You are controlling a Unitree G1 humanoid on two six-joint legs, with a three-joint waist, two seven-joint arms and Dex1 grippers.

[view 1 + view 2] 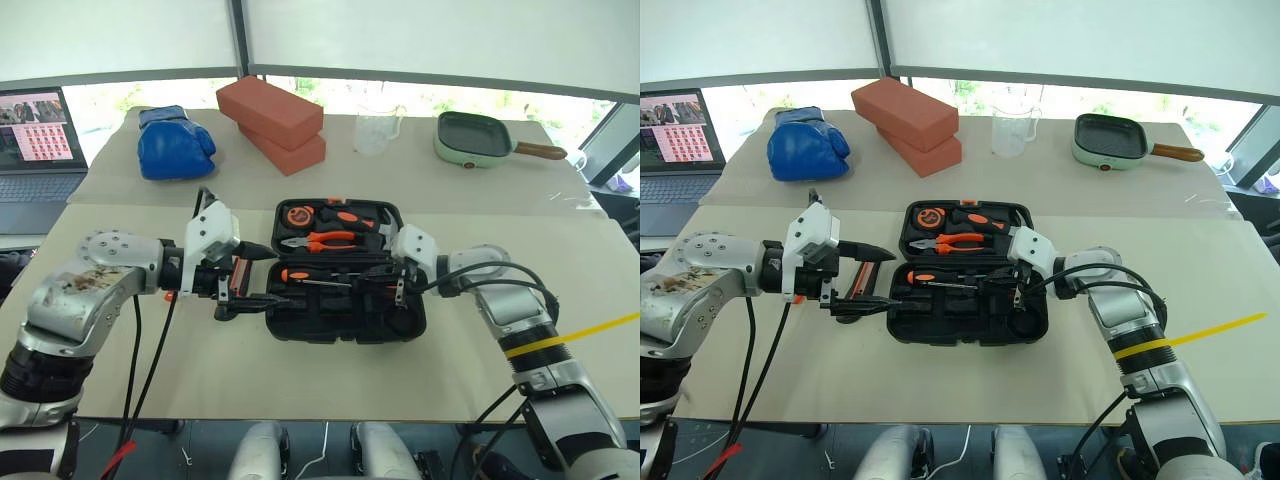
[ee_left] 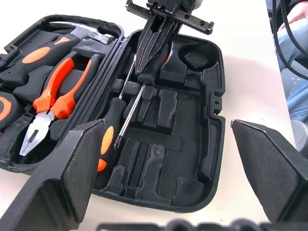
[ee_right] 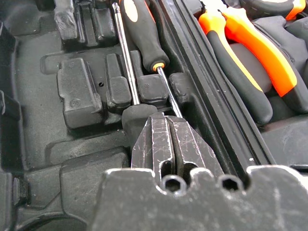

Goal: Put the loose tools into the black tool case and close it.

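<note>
The black tool case [image 1: 345,270] lies open in the middle of a beige-covered table [image 1: 520,370] by a window, with two screwdrivers [image 2: 115,130] in its near half. Farther back sit red bricks [image 1: 272,120], a blue boxing glove [image 1: 172,142], a measuring jug [image 1: 374,128] and a green pan [image 1: 473,138]. The left hand [image 1: 248,282] hovers spread wide and empty; the right hand [image 3: 169,144] is pinched closed inside the case, gripping nothing visible.

Black tool case [image 1: 345,325], orange-handled pliers [image 1: 325,240], red bricks [image 1: 270,110], blue glove [image 1: 173,142].
</note>
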